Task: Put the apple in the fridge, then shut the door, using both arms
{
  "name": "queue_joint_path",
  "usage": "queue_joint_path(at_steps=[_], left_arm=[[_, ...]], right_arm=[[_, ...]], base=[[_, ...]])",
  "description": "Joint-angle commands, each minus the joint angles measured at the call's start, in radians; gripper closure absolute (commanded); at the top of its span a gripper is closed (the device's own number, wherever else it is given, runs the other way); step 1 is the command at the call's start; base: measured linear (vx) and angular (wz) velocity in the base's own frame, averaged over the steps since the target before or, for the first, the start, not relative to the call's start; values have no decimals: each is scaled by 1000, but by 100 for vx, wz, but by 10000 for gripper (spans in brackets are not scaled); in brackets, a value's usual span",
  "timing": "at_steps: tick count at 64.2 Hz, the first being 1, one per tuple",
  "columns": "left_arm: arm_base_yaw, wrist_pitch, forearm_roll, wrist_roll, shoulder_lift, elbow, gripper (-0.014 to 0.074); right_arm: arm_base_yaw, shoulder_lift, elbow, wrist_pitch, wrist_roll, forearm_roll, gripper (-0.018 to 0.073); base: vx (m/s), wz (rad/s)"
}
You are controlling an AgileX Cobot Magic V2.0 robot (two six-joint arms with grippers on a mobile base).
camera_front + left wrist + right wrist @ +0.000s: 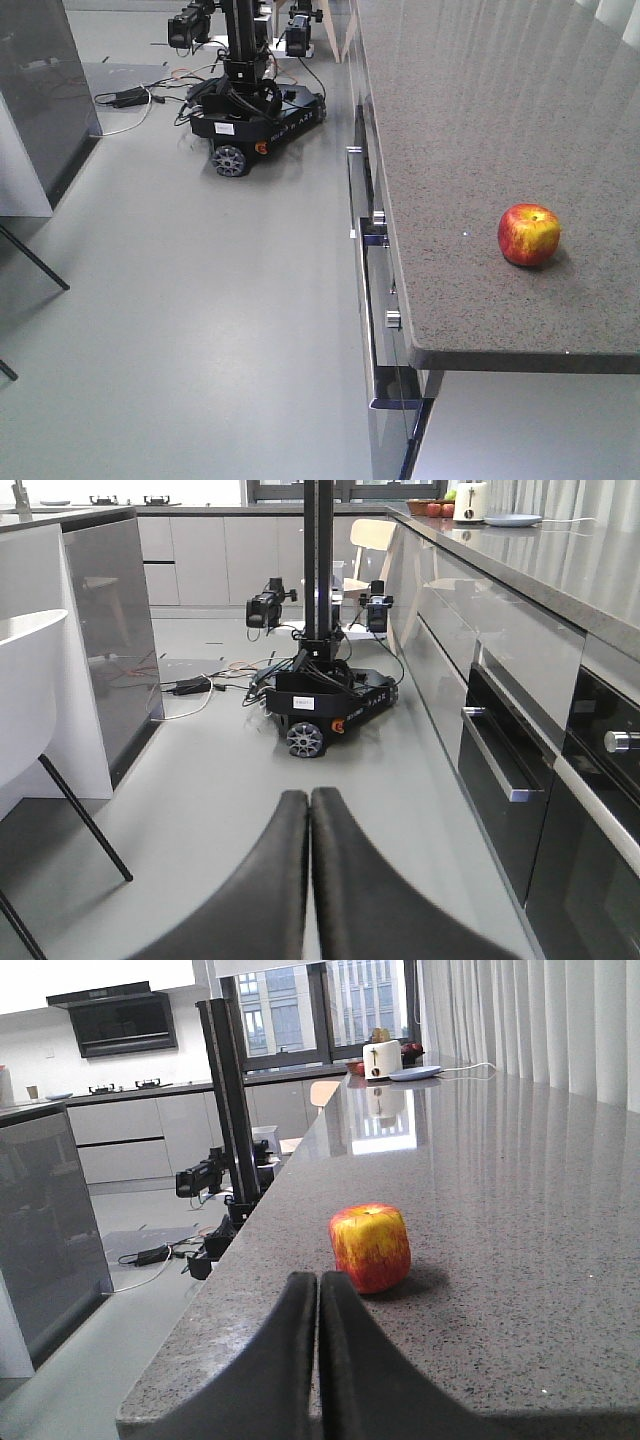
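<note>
On open countertop (480, 150), apple (529, 234) sits seemingly near edge.

Front view looks down, low right wrist forward, sharing counter (480, 150) and apple (529, 235).

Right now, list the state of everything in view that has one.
apple: resting on the countertop, not gripped.
left gripper: shut, empty, over the floor.
right gripper: shut, empty, just short of the apple, not touching it.
oven door: shut.
wheeled-base robot: standing on the floor.
</note>
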Motion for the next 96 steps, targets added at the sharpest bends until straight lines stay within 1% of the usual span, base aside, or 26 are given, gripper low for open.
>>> queue_joint_path(at_steps=[1,23,28,35,40,43,48,56,61,66,69,70,73,77,79,82,86,90,96], left_arm=[[-1,-74,-1,-2,-14,30,602],[-1,-74,-1,-2,-14,30,602],[-1,-74,-1,-2,-14,30,602],[-1,-74,-1,-2,-14,30,602],[-1,-74,-1,-2,-14,30,602],[-1,-74,-1,-2,-14,30,602],[-1,-74,-1,-2,-14,30,602],[-1,-74,-1,-2,-14,30,602],[-1,-74,-1,-2,-14,30,602],[-1,-74,-1,-2,-14,30,602],[-1,-74,-1,-2,-14,30,602],[-1,-74,-1,-2,-14,30,602],[-1,-74,-1,-2,-14,30,602],[-1,-74,-1,-2,-14,30,602],[-1,-74,-1,-2,-14,30,602],[-1,-74,-1,-2,-14,30,602],[-1,-74,-1,-2,-14,30,602],[-1,-74,-1,-2,-14,30,602],[-1,-74,-1,-2,-14,30,602]], right_arm=[[-1,9,0,-71,-10,-13,564],[-1,9,0,-74,-9,-12,564],[-1,9,0,-93,-7,-12,564],[-1,9,-3,-140,84,11,564],[-1,9,-36,-135,151,13,564],[-1,12,-86,-104,171,11,564],[-1,33,-189,0,169,5,560],[0,122,-420,201,94,5,520],[0,189,-546,309,19,23,455],[0,262,-651,368,-85,57,337],[0,301,-710,386,-144,94,245],[0,316,-722,388,-168,103,202],[0,342,-758,387,-208,128,113],[0,378,-782,358,-265,137,-17],[0,393,-784,329,-285,138,-71],[0,414,-781,284,-304,138,-129],[0,439,-779,246,-307,148,-169],[0,471,-794,245,-311,169,-168],[0,545,-854,262,-358,194,-158]], base=[[0,0],[0,0],[0,0],[0,0],[0,0],[0,0],[0,0],[0,0],[0,0],[0,0],[0,0],[0,0],[0,0],[0,0],[0,0],[0,0],[0,0],[0,0],[0,0]])
